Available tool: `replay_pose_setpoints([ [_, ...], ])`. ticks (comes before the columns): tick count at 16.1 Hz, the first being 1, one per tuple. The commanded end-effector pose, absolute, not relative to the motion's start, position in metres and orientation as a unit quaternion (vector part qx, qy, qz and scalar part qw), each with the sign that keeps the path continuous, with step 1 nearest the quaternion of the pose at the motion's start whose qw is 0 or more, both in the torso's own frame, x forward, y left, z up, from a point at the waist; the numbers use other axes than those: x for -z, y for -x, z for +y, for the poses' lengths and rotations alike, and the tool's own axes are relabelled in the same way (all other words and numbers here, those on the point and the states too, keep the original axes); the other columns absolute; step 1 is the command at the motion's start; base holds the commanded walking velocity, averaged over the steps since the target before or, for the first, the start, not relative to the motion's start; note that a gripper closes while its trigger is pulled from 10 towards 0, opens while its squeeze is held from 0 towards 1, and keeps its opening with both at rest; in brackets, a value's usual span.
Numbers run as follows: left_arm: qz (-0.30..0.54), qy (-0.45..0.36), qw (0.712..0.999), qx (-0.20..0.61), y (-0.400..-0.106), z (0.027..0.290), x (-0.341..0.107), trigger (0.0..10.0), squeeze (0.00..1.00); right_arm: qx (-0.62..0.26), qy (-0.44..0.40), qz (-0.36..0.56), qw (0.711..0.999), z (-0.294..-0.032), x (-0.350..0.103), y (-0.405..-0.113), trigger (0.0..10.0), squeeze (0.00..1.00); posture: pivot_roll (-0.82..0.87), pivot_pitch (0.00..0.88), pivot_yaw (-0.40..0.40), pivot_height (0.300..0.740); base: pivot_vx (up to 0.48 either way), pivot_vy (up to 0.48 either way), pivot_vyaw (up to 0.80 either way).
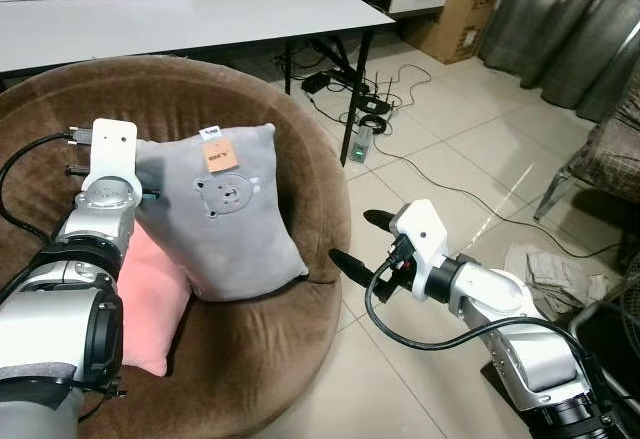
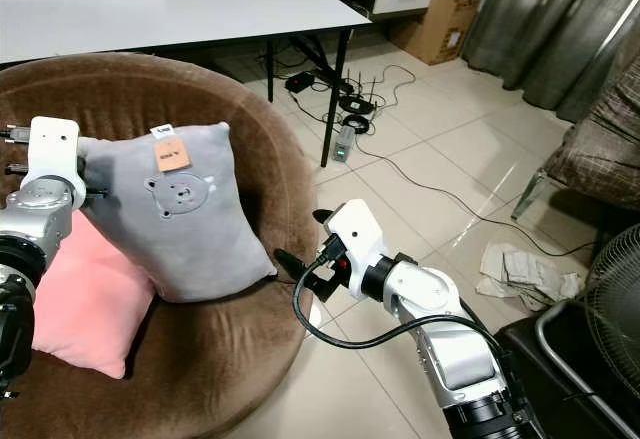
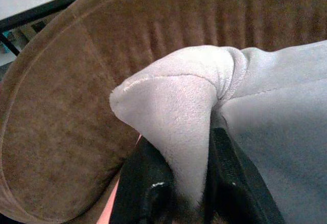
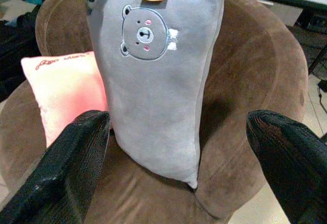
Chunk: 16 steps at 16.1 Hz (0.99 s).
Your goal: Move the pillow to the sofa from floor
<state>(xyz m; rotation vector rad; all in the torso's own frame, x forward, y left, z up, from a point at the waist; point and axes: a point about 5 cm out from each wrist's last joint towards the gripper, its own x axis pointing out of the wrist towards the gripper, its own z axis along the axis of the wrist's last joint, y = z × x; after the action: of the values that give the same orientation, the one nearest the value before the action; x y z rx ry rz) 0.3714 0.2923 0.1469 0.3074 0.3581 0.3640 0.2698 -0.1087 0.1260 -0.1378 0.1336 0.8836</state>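
A grey pillow [image 1: 225,214] with a bear face and an orange tag stands upright in the round brown sofa [image 1: 300,139]. Its lower corner rests on the seat. My left gripper [image 3: 190,170] is shut on the pillow's upper left corner [image 3: 173,96], and the black fingers [image 3: 145,183] pinch the fabric. My right gripper [image 1: 356,244] hovers open just off the sofa's right rim, apart from the pillow. Through its wrist camera, the grey pillow [image 4: 158,76] sits between the spread fingertips [image 4: 71,157].
A pink pillow [image 1: 150,299] leans in the sofa beside and behind the grey one. A white table [image 1: 200,9] stands behind the sofa. Cables and a power strip [image 1: 362,139] lie on the tiled floor to the right. Crumpled paper [image 1: 545,269] and a chair [image 1: 600,159] are further right.
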Motion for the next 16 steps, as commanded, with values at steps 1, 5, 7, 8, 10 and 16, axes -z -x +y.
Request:
replay_pose_setpoints([
  [1,0.161,-0.152,0.956,-0.190,-0.374,0.299,-0.160,10.0,1.00,-0.435,0.077,0.060,0.895,-0.109,-0.132,-0.271,10.0,0.00,-0.04,0.000,-0.123,0.740,0.000,0.000,0.00],
  [5,0.161,-0.155,0.956,-0.189,-0.372,0.303,-0.161,10.0,1.00,-0.434,0.078,0.064,0.895,-0.111,-0.132,-0.270,10.0,0.00,-0.04,0.000,-0.123,0.740,0.000,0.000,0.00],
  [7,0.161,-0.171,0.952,-0.199,-0.371,0.308,-0.163,10.0,1.00,-0.433,0.079,0.064,0.896,-0.111,-0.132,-0.270,10.0,0.00,-0.04,0.000,-0.129,0.740,0.000,0.000,0.00],
  [8,0.161,-0.176,0.949,-0.206,-0.370,0.310,-0.163,10.0,1.00,-0.433,0.079,0.064,0.896,-0.110,-0.132,-0.270,10.0,0.00,-0.04,0.000,-0.128,0.740,0.000,0.000,0.00],
  [10,0.152,-0.191,0.942,-0.229,-0.369,0.315,-0.168,10.0,0.00,-0.431,0.078,0.062,0.897,-0.111,-0.134,-0.271,10.0,0.00,-0.04,0.000,-0.125,0.740,0.000,0.000,0.00],
  [16,0.108,-0.147,0.966,-0.183,-0.380,0.289,-0.170,10.0,0.00,-0.401,0.085,0.071,0.909,-0.115,-0.129,-0.272,10.0,0.00,-0.03,0.000,-0.117,0.740,0.000,0.000,0.00],
])
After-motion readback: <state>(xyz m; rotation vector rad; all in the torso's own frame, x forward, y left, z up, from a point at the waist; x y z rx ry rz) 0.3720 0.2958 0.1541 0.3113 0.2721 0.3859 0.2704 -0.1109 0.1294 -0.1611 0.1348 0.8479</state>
